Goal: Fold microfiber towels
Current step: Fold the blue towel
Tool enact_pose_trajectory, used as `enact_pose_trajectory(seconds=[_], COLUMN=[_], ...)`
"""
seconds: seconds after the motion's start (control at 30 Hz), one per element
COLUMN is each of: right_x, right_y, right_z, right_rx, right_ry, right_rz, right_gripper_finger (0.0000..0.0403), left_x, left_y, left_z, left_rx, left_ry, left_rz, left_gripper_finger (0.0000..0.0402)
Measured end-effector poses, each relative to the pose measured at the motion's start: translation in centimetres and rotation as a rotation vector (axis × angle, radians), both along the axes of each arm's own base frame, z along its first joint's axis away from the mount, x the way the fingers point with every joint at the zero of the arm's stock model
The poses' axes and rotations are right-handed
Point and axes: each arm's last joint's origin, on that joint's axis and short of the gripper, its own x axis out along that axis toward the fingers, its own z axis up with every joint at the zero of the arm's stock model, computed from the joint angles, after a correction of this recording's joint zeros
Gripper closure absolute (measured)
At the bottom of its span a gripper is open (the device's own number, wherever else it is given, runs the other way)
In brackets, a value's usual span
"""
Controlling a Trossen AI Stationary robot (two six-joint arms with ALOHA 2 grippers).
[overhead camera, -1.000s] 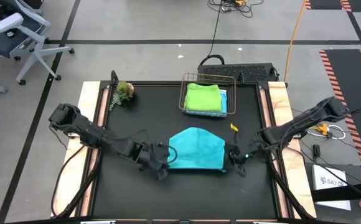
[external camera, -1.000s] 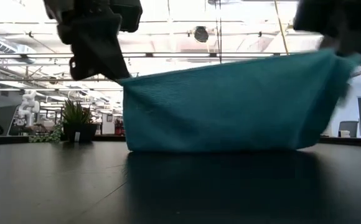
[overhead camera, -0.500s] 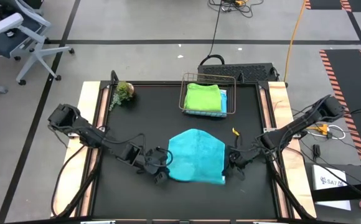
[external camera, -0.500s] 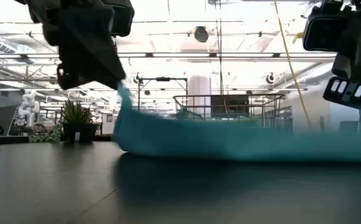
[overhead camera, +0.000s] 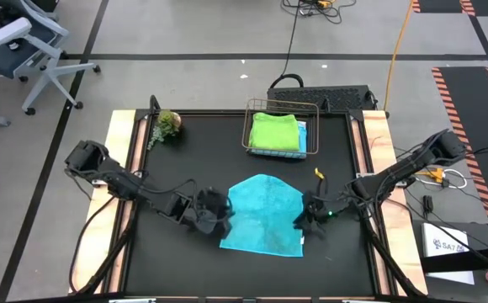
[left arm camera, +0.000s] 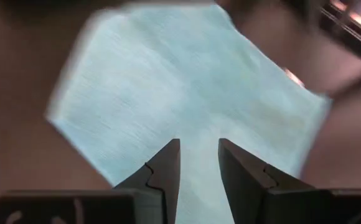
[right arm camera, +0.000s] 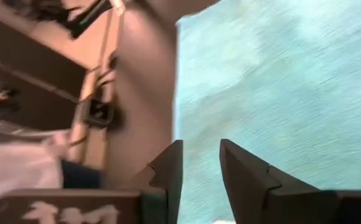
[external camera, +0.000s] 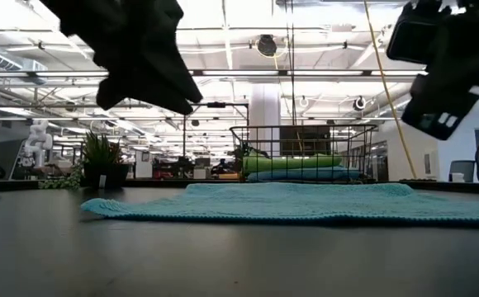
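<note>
A teal microfiber towel (overhead camera: pixel 262 215) lies spread flat on the black table (overhead camera: pixel 177 168), resting on its whole underside, as the low view shows (external camera: pixel 305 202). My left gripper (overhead camera: pixel 224 217) hovers open over the towel's left edge. In its wrist view (left arm camera: pixel 198 152) the towel (left arm camera: pixel 187 93) shows through the gap between the fingers. My right gripper (overhead camera: pixel 299 220) hovers open over the towel's right edge, with the towel (right arm camera: pixel 280 93) visible past its fingers (right arm camera: pixel 199 152). In the low view both grippers (external camera: pixel 144 62) (external camera: pixel 442 78) hang clear above the cloth.
A wire basket (overhead camera: pixel 282 128) at the far middle holds a folded lime green towel (overhead camera: pixel 274 130) on a blue one (overhead camera: pixel 302 135). A small potted plant (overhead camera: pixel 167 124) stands at the far left. A small yellow part sits on my right arm's wrist.
Both grippers have opened and let go of the teal towel, which they held stretched upright between them. The towel has fallen and now lies flat, its near part spread out toward the table's near edge. My right gripper has sunk a little.
</note>
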Motion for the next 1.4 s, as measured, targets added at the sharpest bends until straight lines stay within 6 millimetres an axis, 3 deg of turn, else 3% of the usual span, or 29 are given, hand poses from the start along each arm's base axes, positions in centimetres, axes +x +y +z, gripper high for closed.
enact_pose_trajectory(seconds=[0.13, 0.27, 0.5, 0.7, 1.0, 1.2, 1.4], right_x=[0.1, 0.1, 0.0, 0.3, 0.9, 0.9, 0.3], right_y=[-0.6, -0.9, -1.0, -1.1, -0.8, 0.5, 2.1], right_z=[-0.3, -0.3, -0.6, -1.9, -5.7, -6.5, -6.2], right_rx=[-0.074, -0.099, -0.137, -0.184, -0.263, -0.144, -0.076], right_ry=[0.007, 0.000, 0.029, 0.089, 0.256, 0.319, 0.317], right_rz=[-0.078, -0.126, -0.165, -0.218, -0.209, -0.097, 0.045], right_gripper_finger=[0.0344, 0.0395, 0.0401, 0.0402, 0.0403, 0.0403, 0.0403], left_x=[0.4, 1.3, 3.3, 4.0, 4.0, 3.3, 2.4], left_y=[1.8, 2.7, 1.1, 0.4, -0.7, -2.6, -4.6], left_z=[-0.2, -0.9, -5.0, -8.2, -8.6, -8.6, -8.5], left_rx=[0.064, 0.028, -0.054, -0.135, -0.198, -0.280, -0.312], left_ry=[0.024, 0.046, 0.062, 0.103, 0.095, 0.104, 0.103], left_rz=[0.069, 0.046, -0.116, -0.112, -0.146, -0.192, -0.219], left_gripper_finger=[0.0294, 0.0322, 0.0395, 0.0389, 0.0389, 0.0398, 0.0396])
